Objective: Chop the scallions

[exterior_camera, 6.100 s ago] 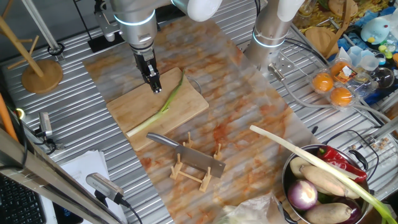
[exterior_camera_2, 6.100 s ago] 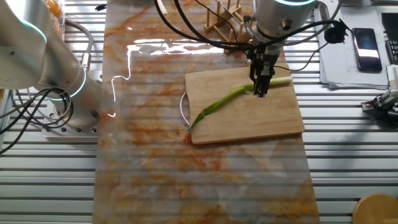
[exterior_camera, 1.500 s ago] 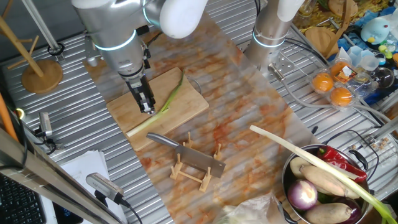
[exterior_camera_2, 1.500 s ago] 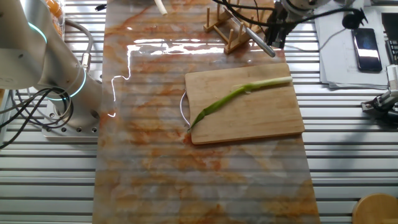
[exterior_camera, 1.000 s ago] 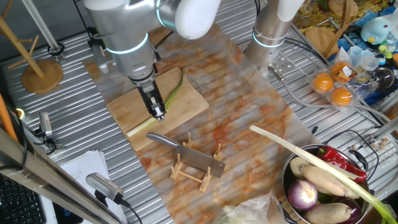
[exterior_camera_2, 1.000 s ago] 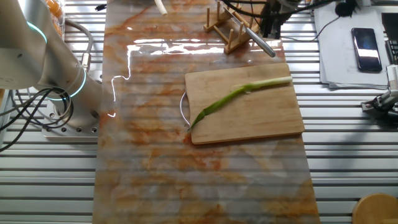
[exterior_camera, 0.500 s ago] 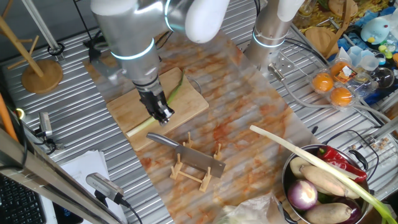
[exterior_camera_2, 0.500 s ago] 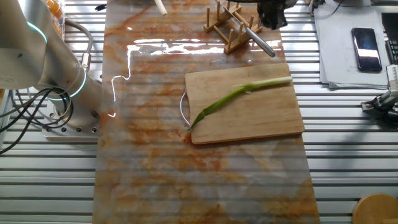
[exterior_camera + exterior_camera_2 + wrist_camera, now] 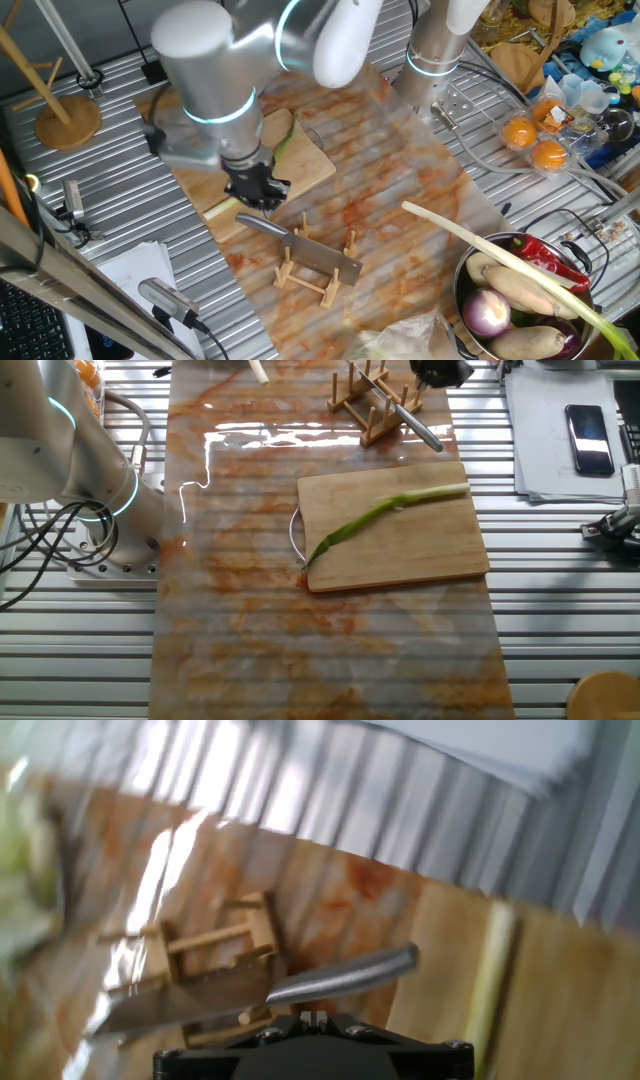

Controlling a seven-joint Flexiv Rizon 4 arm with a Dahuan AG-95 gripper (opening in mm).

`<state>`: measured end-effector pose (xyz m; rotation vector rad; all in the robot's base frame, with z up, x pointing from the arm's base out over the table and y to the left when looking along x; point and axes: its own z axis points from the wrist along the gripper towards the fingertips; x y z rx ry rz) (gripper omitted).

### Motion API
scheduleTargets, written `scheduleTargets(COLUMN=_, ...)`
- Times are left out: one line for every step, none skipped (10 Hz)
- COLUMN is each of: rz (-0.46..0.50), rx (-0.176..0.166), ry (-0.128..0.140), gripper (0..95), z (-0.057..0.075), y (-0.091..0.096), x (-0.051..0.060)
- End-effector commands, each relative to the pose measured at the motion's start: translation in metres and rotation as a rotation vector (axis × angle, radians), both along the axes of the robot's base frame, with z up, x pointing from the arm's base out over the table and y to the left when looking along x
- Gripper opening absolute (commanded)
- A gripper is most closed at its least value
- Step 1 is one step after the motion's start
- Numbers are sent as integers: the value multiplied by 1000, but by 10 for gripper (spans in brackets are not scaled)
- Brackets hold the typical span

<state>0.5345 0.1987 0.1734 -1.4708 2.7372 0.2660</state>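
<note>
You are working on a ribbed metal table [image 9: 500,180] covered down its middle by a marbled orange-and-cream mat [image 9: 400,170]. Around you the benches are cluttered: a wooden stand with a round base [image 9: 68,120] at one corner, papers [image 9: 560,430] with a black phone [image 9: 587,426] on them off the far side, and a second robot base [image 9: 90,490] bolted beside the mat.

On the mat lies a wooden cutting board [image 9: 400,545], and the scallions [image 9: 385,515] (one whole, slim stalk) rest diagonally across it, pale end toward the board's corner near the knife, green tip at the opposite edge by the board's metal handle. Just beyond the board stands a small wooden rack [image 9: 315,270] holding a cleaver-style knife [image 9: 310,250], its steel handle [image 9: 345,975] pointing toward the board.

For containers, look to the metal bowl [image 9: 462,300] at the table's edge: it holds a red onion [image 9: 487,313], red peppers [image 9: 545,258], pale root vegetables and one end of a long thick leek-like stalk [image 9: 480,250] that sticks out over the mat. Farther off, a clear plastic tray [image 9: 535,135] holds orange fruit.

Your gripper [image 9: 258,192] hangs just above the knife handle, at the board's edge; the hand view looks straight down on that handle. Its fingers are closed.
</note>
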Motion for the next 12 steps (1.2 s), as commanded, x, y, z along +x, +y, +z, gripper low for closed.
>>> scheduleTargets(rz=624, rx=-86, ry=-98, gripper=0, z=-6, y=32, x=3)
scheduleTargets(rz=664, rx=-81, ry=-109, gripper=0, z=-6, y=32, x=3)
scheduleTargets(rz=752, rx=-63, ry=-122, gripper=0, z=-6, y=32, x=3)
scheduleTargets(rz=816, rx=-43, ry=-131, gripper=0, z=-6, y=32, x=3)
scheduleTargets(rz=954, rx=-24, ry=-153, gripper=0, z=-6, y=32, x=3)
scheduleTargets(rz=965, rx=-27, ry=-153, gripper=0, z=-6, y=32, x=3)
scheduleTargets(rz=1042, rx=-9, ry=-170, gripper=0, z=-11, y=45, x=0)
scheduleTargets(rz=1064, rx=-25, ry=-162, gripper=0, z=-14, y=55, x=-5)
scheduleTargets(rz=1093, rx=-28, ry=-161, gripper=190, z=-17, y=62, x=-10)
scheduleTargets(rz=1148, rx=-16, ry=-166, gripper=190, z=-22, y=65, x=-18)
scheduleTargets(rz=1178, rx=-9, ry=-168, gripper=380, z=-26, y=63, x=-22)
scheduleTargets(rz=1193, rx=2, ry=-168, gripper=380, z=-33, y=62, x=-31)
